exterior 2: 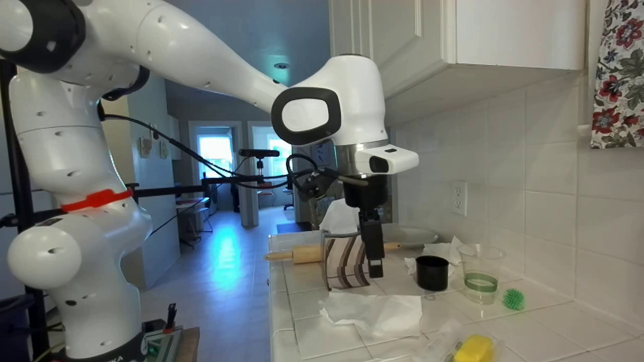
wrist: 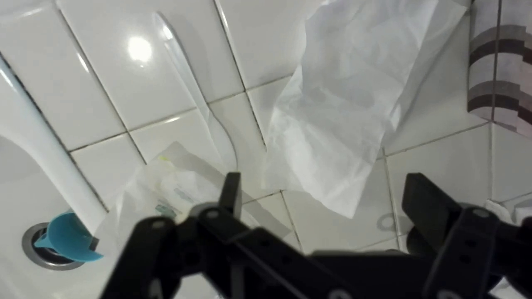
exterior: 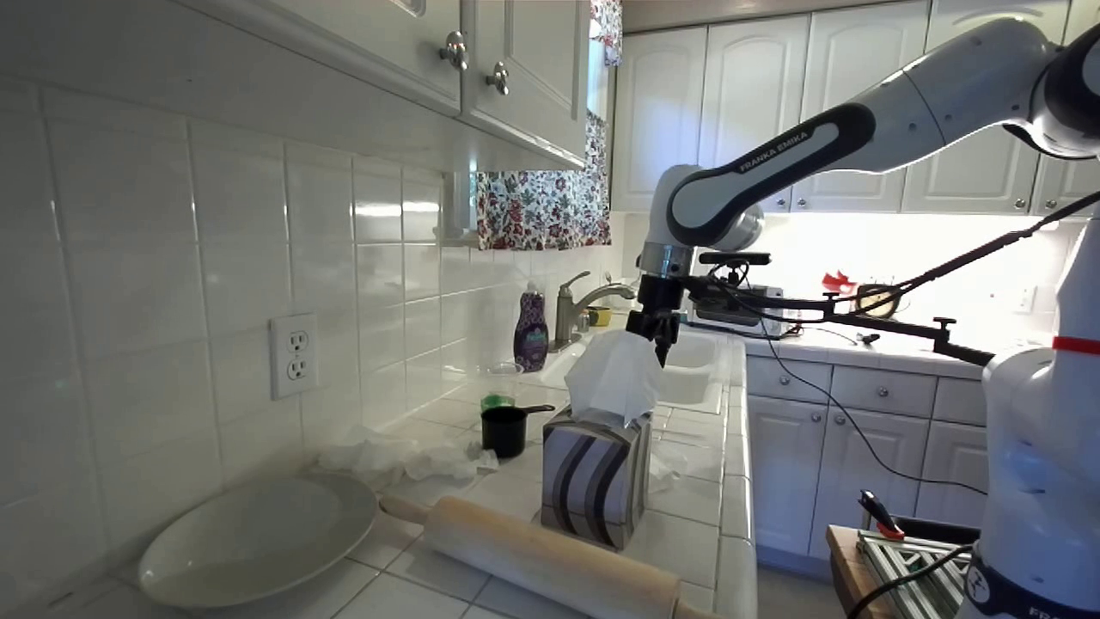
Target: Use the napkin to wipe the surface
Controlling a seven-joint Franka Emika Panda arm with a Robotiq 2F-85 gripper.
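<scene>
The crumpled white paper napkin (wrist: 345,99) lies loose on the glossy white square-tiled worktop (wrist: 436,162). Seen in the wrist view, its long axis runs from one o'clock to seven, and its lower end shows in the gap of the black two-fingered gripper (wrist: 324,187). The fingers (wrist: 426,203) are spread wide and hold nothing, one at nine o'clock and one at three, so most of the napkin lies toward twelve from them. To my eye the coming move turns on that: drift a little toward twelve, drop, and pinch across the napkin's narrower way before any wiping. In an exterior view the fingertips (exterior 2: 375,269) hang above the worktop, not touching it. Farther out from the napkin, a brown-striped pale tissue box (wrist: 505,66) stands at three o'clock, a slim translucent utensil (wrist: 199,95) lies at nine, and a see-through crinkled wrapper (wrist: 166,182) at eight, near enough the closer finger that it might snag.
</scene>
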